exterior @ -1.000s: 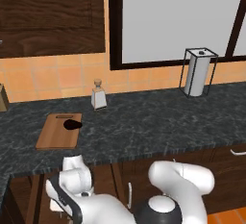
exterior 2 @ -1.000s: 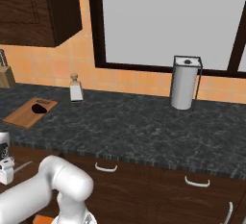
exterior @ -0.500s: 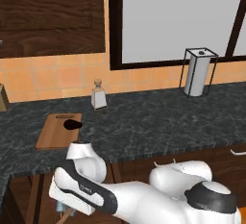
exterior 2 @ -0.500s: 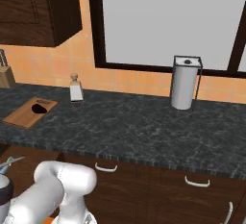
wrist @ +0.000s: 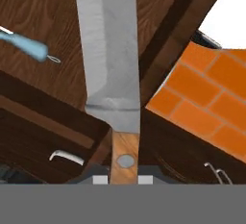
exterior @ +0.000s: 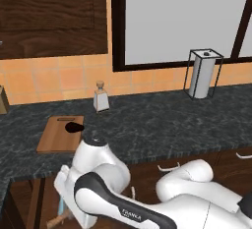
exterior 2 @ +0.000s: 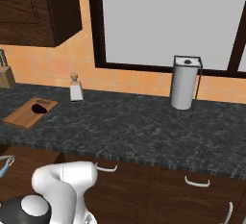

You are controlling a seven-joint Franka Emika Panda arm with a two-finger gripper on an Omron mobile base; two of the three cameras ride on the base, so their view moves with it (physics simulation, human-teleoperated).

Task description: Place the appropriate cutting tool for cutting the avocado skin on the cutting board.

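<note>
the counter is a long slab of dark speckled stone running left to right, with a wide bare stretch between the board and the paper towel holder at its far right; its near edge overhangs dark wood drawers with curved metal pulls. behind it rises an orange tiled wall, a dark wood cabinet at upper left and a large pale window in a dark frame. the white arm bends low in front of the counter's near edge, below the board, close to the drawer fronts. the board is flat light-brown wood, rectangular, with a slot at its far short end, lying near the counter's left end and just short of its near edge. the avocado is a small, near-black egg shape resting on the board's far right part. a small glass bottle with a cork stands just beyond the board, by the wall. in the hand view the gripper is clamped narrow on the knife; its tan handle sits between the tips and the broad grey blade points away over dark wood. a light blue peeler lies to the blade's left in that view.
</note>
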